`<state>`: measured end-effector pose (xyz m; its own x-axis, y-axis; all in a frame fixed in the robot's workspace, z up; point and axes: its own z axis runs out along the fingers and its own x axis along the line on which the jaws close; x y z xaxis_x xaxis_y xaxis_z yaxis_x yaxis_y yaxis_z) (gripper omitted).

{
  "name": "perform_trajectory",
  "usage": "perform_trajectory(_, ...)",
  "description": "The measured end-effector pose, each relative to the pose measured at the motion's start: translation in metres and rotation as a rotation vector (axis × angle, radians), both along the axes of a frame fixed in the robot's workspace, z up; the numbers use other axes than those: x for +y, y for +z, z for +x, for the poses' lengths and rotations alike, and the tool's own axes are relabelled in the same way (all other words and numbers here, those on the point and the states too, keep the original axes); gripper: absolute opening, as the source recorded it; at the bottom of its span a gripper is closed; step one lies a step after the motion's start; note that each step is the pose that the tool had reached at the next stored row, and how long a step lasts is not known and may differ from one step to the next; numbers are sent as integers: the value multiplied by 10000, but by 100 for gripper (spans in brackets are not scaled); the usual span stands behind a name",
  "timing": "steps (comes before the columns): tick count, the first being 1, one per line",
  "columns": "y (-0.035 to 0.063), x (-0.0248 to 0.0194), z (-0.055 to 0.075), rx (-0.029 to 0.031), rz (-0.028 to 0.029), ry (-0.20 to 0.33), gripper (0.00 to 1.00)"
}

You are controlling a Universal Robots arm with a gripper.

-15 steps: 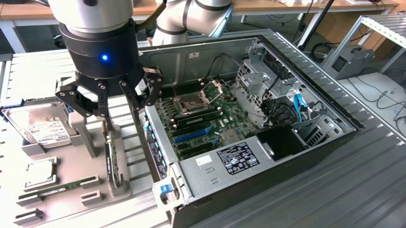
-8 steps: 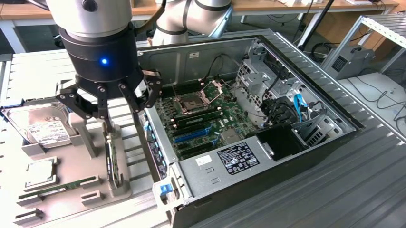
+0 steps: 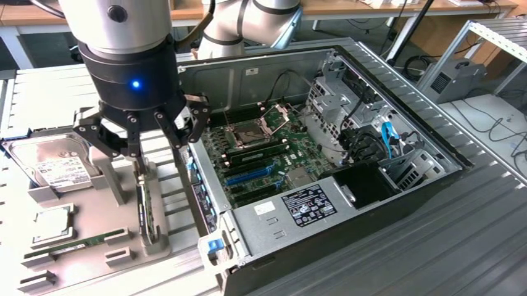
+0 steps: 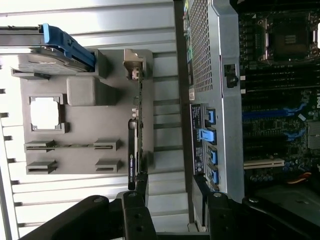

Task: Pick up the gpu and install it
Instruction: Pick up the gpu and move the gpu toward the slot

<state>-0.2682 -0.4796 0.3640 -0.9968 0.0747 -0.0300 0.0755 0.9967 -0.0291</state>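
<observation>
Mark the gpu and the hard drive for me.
gpu (image 3: 147,209): exterior view, upper edge of the upright card.
hard drive (image 3: 59,169): exterior view, its white label.

Narrow gap between upright gpu (image 3: 147,213) and case wall (image 3: 200,197); grey block (image 3: 113,179) near its other side; case open above.

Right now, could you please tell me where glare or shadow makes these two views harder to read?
Exterior view: the light is even, a blue lamp glows on the arm, and deep parts of the computer case lie in shadow. Wrist view: glare washes out the slatted table, while the gpu and the gripper read dark.
</observation>
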Motion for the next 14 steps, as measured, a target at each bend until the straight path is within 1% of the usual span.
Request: perform_trajectory(14, -54, 0, -2, 0, 0, 0, 48)
